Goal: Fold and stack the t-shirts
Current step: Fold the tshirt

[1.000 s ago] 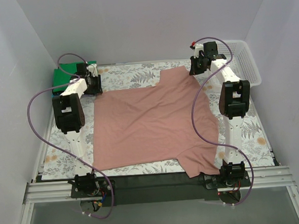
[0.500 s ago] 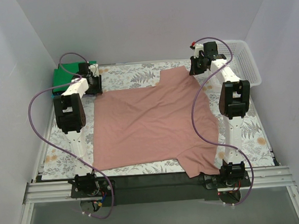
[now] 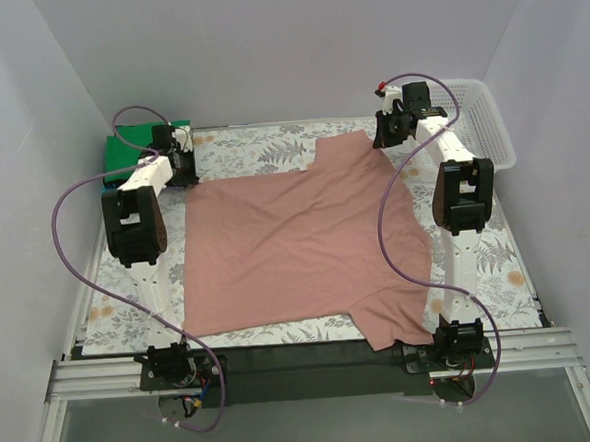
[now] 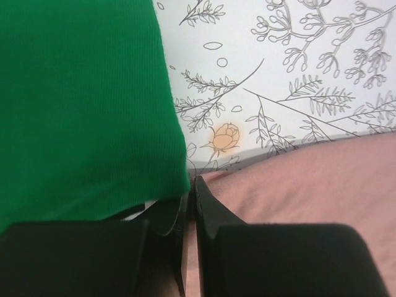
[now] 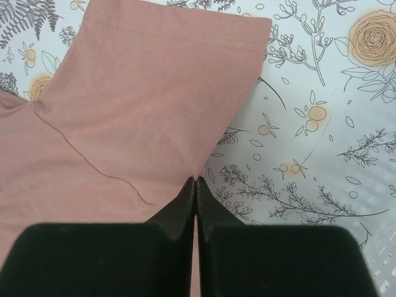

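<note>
A dusty pink-brown t-shirt (image 3: pixel 302 246) lies spread flat across the floral table cloth, one sleeve hanging over the near edge. My left gripper (image 3: pixel 184 171) is shut on the pink shirt's far left corner (image 4: pixel 297 179), right beside a folded bright green t-shirt (image 3: pixel 131 153) that fills the left of the left wrist view (image 4: pixel 80 105). My right gripper (image 3: pixel 388 135) is shut on the pink shirt's edge below its far right sleeve (image 5: pixel 161 80), the cloth pinched at the fingertips (image 5: pixel 195 180).
A white plastic mesh basket (image 3: pixel 481 119) stands at the far right corner. The floral table cloth (image 3: pixel 241 149) shows around the shirt. Grey walls close in on three sides. Purple cables loop off both arms.
My left gripper has shifted slightly toward the far left, next to the green shirt. The right arm and the pink shirt look the same.
</note>
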`<state>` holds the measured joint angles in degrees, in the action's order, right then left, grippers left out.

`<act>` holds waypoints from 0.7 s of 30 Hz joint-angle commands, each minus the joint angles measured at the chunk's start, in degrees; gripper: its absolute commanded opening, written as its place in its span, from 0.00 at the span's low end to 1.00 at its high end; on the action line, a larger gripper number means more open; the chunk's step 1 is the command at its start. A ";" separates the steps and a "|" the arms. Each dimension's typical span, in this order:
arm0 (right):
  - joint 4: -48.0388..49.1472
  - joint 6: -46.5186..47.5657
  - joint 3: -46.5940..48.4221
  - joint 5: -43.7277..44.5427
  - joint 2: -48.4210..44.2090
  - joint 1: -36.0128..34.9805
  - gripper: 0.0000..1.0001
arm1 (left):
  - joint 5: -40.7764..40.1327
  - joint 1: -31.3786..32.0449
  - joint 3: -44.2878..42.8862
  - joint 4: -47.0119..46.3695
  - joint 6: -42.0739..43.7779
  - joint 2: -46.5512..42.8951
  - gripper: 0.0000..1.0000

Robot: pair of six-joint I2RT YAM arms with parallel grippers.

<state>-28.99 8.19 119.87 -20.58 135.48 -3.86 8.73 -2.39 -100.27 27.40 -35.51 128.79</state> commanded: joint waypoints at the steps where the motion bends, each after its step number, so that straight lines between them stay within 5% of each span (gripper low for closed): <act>1: 0.78 0.60 1.68 -2.71 -4.52 0.87 0.01 | 1.02 0.11 3.83 -4.01 -0.70 -9.16 0.00; 21: 0.78 3.59 -6.32 -7.63 -10.68 3.33 0.01 | 3.13 -2.17 23.00 -15.53 1.14 -24.55 0.00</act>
<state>-28.99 10.28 114.48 -26.50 128.29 -1.02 10.79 -3.22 -79.15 14.46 -34.94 109.78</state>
